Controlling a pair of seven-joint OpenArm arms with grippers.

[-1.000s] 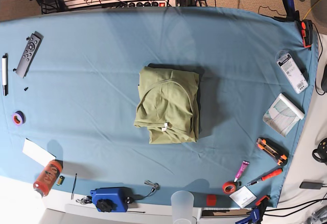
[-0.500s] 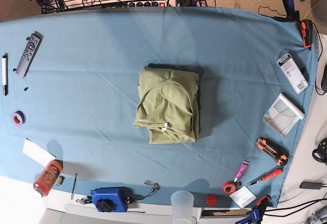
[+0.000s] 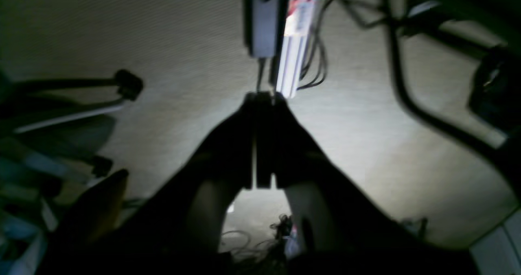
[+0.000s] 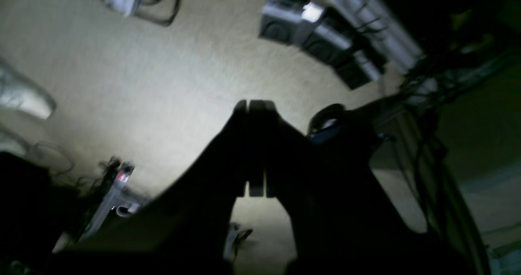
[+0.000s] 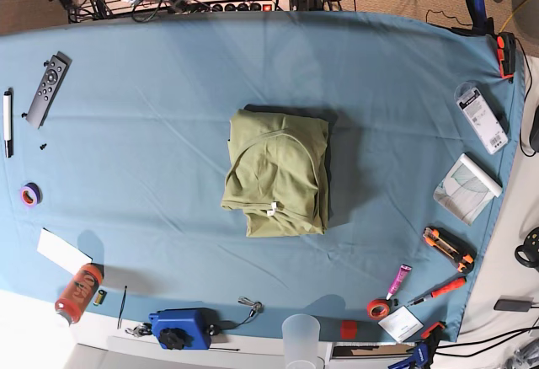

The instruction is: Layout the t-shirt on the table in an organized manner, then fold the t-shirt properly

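Olive t-shirt lies folded, long axis running near-to-far; both claws closed, empty.

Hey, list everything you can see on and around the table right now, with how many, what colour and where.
t-shirt: one, olive green, folded, table centre
table: one, light-blue cloth
remote: one, grey, far left
pen: one, white and black, left edge
tape roll: one, purple, left edge
can: one, orange, near left corner
blue device: one, near edge
plastic cup: one, clear, near edge
utility knife: one, orange and black, right side
left gripper: one, dark, shut, off the table
right gripper: one, dark, shut, off the table
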